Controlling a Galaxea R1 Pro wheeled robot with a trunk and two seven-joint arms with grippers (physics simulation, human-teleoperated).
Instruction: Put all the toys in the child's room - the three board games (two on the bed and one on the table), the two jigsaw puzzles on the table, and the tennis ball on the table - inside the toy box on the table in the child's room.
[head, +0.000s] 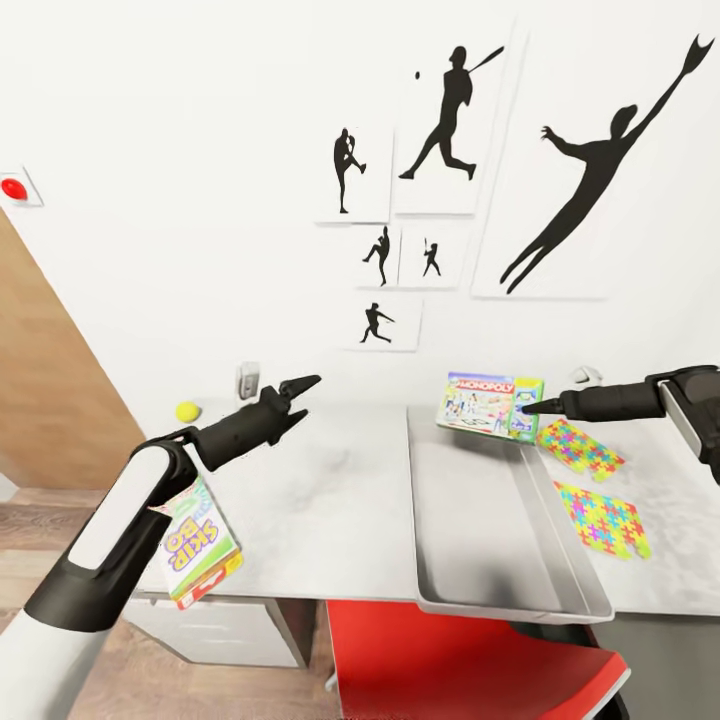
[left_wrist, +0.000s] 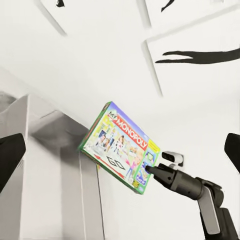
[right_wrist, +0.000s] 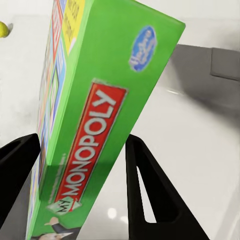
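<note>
So far: nothing seems to lie inside the toy box (head: 560, 590) yet; its floor looks bare in the head view, so I judge the task is at its beginning.
Monopoly box (head: 490, 405): lifted and tilted, over the far end of the toy box, not yet lowered into it.
Right gripper (head: 522, 407): clenched on the green edge of the Monopoly box; in the right wrist view one finger (right_wrist: 155, 200) stands on each side of the box.
Left gripper (head: 303, 398): its jaws are spread and carry nothing; it hovers over the table (head: 330, 500), well apart from the toy box on its left side.
Skip-Bo box (head: 200, 545): on the table's near edge, left of the toy box, still to move.
Tennis ball (head: 187, 411): on the table, far left of the toy box.
Jigsaw puzzles (head: 580, 447): both flat on the table, just right of the toy box.
Third game: I cannot see where it is.
</note>
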